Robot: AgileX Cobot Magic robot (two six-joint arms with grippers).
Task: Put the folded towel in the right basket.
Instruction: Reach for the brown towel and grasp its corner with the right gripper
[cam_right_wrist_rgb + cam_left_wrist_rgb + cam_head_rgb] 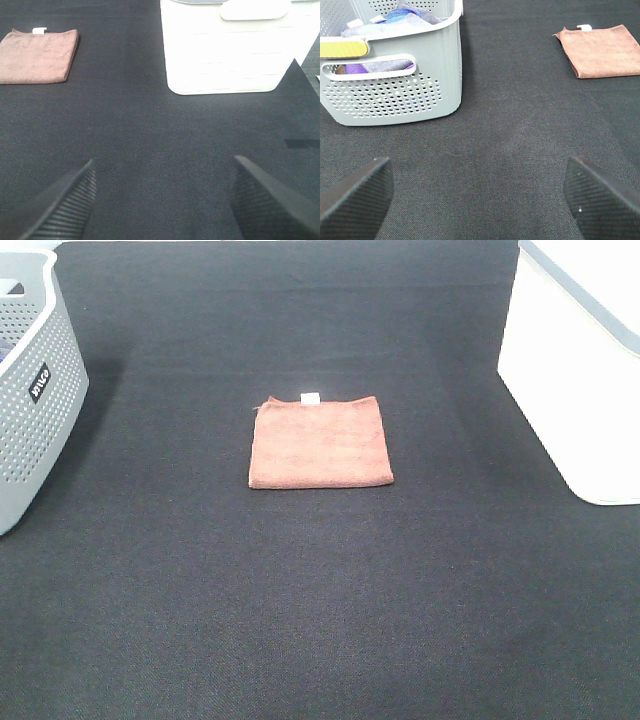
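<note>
The folded brown towel (pixel 320 441) lies flat on the black mat in the middle, with a small white tag at its far edge. It also shows in the left wrist view (pixel 601 51) and the right wrist view (pixel 37 56). The white right basket (pixel 575 370) stands at the right edge; the right wrist view shows its wall (pixel 225 55). Neither gripper appears in the exterior high view. My left gripper (pixel 479 200) is open and empty above bare mat. My right gripper (pixel 162 200) is open and empty, short of the white basket.
A grey perforated basket (pixel 30 390) stands at the left edge; in the left wrist view (pixel 395 95) it holds several cloths. The black mat (pixel 320 620) covers the whole surface.
</note>
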